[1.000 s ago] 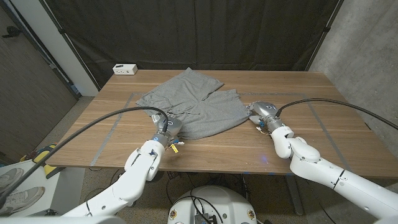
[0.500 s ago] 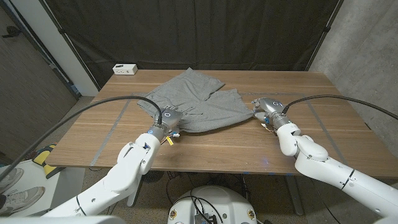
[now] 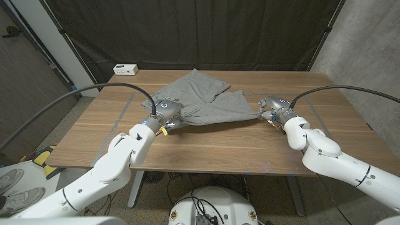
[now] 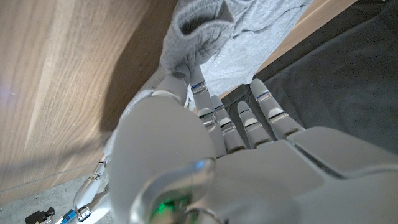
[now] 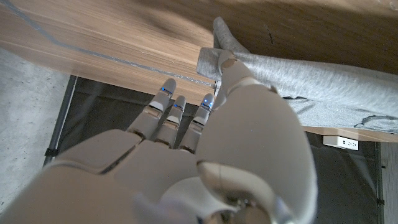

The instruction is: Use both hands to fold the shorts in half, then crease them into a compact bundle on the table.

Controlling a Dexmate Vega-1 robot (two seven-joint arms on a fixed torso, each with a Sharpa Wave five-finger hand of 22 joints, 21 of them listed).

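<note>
The fold looks to be only in its opening stage: the grey shorts (image 3: 203,100) lie spread across the middle of the wooden table (image 3: 206,144), with the near hem raised off the wood at both ends and the far part toward the back edge rumpled and flat, so no half-fold has been laid down and the creasing into a compact bundle is all left to do. At the far left corner of the table sits a small white box (image 3: 125,69), well apart from the cloth. Going from left to right, the left hand (image 3: 166,112) is at the left end of the near hem; in the left wrist view the thumb and a finger pinch a bunched fold of the grey fabric (image 4: 196,28), while the other fingers (image 4: 264,109) reach out straight and apart, touching nothing that can be made out. The lifted hem runs taut between the hands. At the right end, the right hand (image 3: 273,107) grips the opposite corner; the right wrist view shows the thumb pressing a tuck of cloth (image 5: 214,53) against a finger, with the remaining fingers (image 5: 168,102) extended loosely beside it.
</note>
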